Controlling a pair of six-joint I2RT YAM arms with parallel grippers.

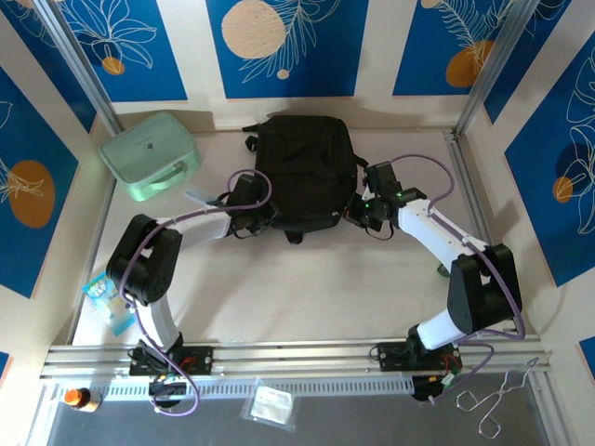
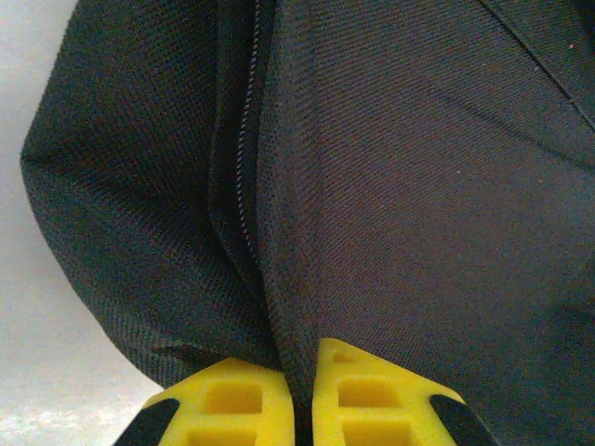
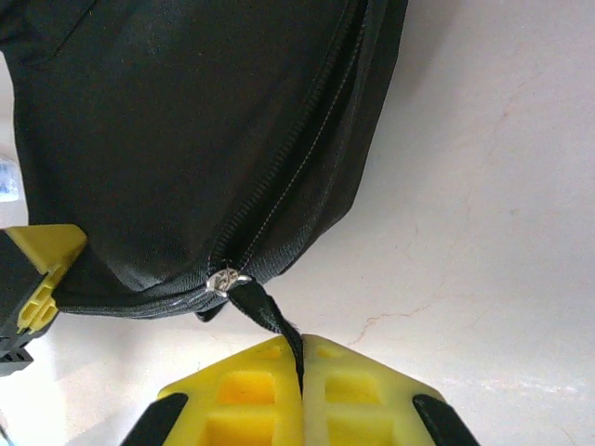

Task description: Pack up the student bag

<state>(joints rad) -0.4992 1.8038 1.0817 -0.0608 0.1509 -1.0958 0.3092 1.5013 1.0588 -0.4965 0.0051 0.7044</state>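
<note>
- One black student bag (image 1: 302,167) lies flat at the middle back of the table (image 1: 316,288), with a mint-green case (image 1: 149,155) near its left side.
- At the bag's near left corner, the left gripper (image 2: 302,376) is clamped tight on a fold of the black fabric, just beside the zip seam.
- At the near right corner, the right gripper (image 3: 302,358) is pinched closed on the black zip pull (image 3: 268,314), which leads up to the silver slider (image 3: 226,281).

No legible text anywhere; print on blue packet (image 1: 104,297) too small.
</note>
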